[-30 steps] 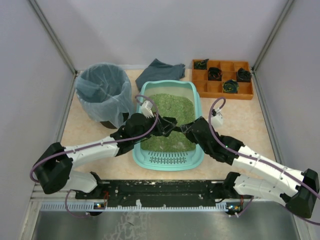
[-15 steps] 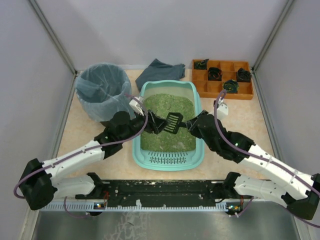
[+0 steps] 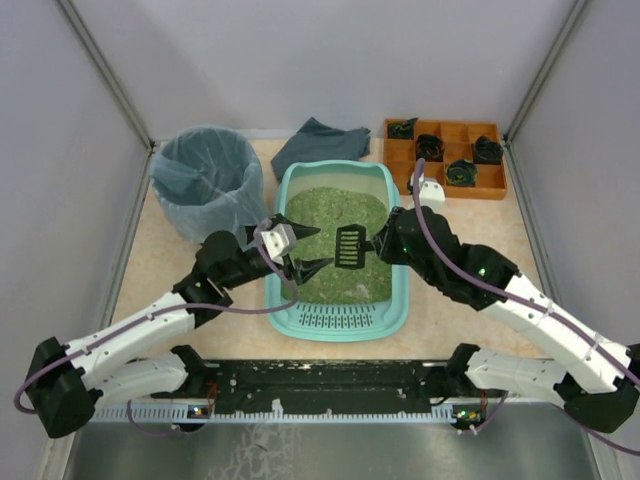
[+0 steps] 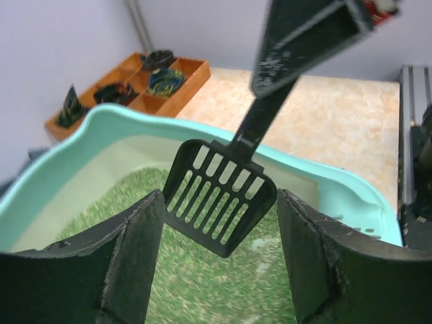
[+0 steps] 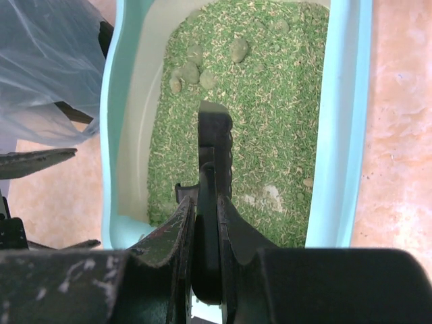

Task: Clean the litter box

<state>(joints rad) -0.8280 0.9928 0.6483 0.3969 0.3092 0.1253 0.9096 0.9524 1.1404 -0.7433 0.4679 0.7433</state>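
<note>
Leftmost, item one: bin (image 3: 205,185), bag-lined, set just beside the litter box (image 3: 336,318). The box is placed mid-table between the arms, grille end nearest the bases.

Item two: left gripper (image 3: 322,248), spread wide and empty, held over the box's left rim.

Item three: scoop (image 3: 349,246), slotted, clamped by its handle in the right gripper (image 3: 380,243). Its blade hangs above the green litter (no load is seen on it). Clumps (image 5: 189,71) are lodged toward the far end.

Risks, as judged:
- The open left fingers could be struck by the scoop if it is swung toward the bin.
- Litter could be flung over the rim by a steep or hurried dig.
- Clumps could be crumbled through the slots.
- The box could be shoved if the blade is driven against a wall.

Poses: the left arm is stretched forward and rightward, high over the table. The right arm is reached leftward, with the wrist over the right rim and the fingers pointed across the box.
</note>
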